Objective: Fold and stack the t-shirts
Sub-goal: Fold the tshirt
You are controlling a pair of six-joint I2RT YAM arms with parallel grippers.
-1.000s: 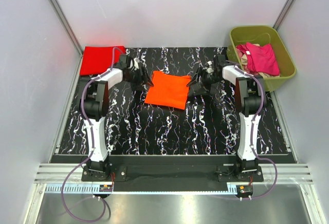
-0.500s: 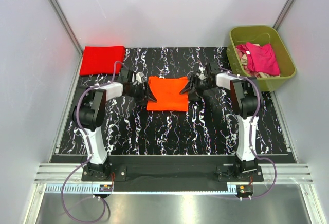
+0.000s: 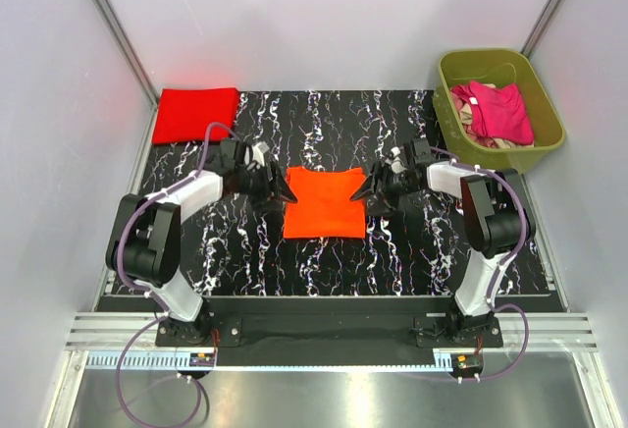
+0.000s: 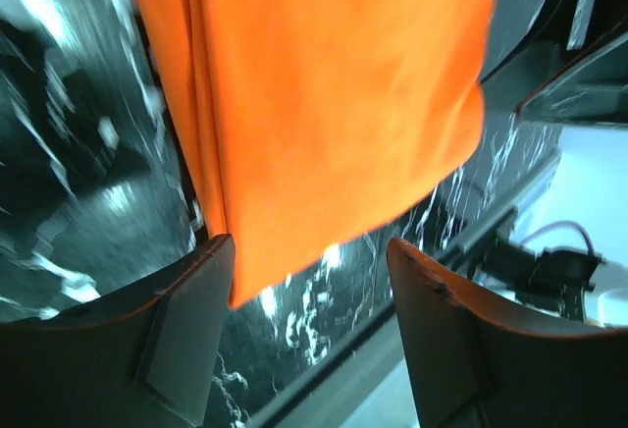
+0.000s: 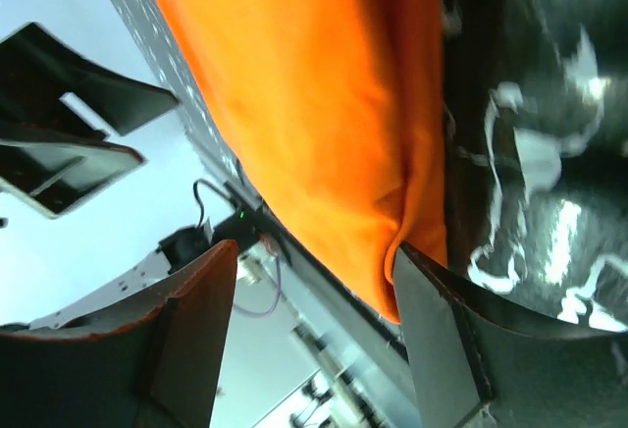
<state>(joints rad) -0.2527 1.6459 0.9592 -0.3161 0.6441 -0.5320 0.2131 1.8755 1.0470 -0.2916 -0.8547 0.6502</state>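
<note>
As folded orange t-shirt (image 3: 325, 203) lies mid-frame, left gripper (image 3: 282, 192) and right gripper (image 3: 360, 193) flank its side edges, jaws wide, gripping nothing, likely squaring fold; red t-shirt (image 3: 196, 113) upper left awaits stacking.

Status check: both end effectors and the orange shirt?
Left end effector open at left edge of orange t-shirt. Right end effector open at its right edge. Shirt folded, flat on the table. Nothing in the way.
</note>
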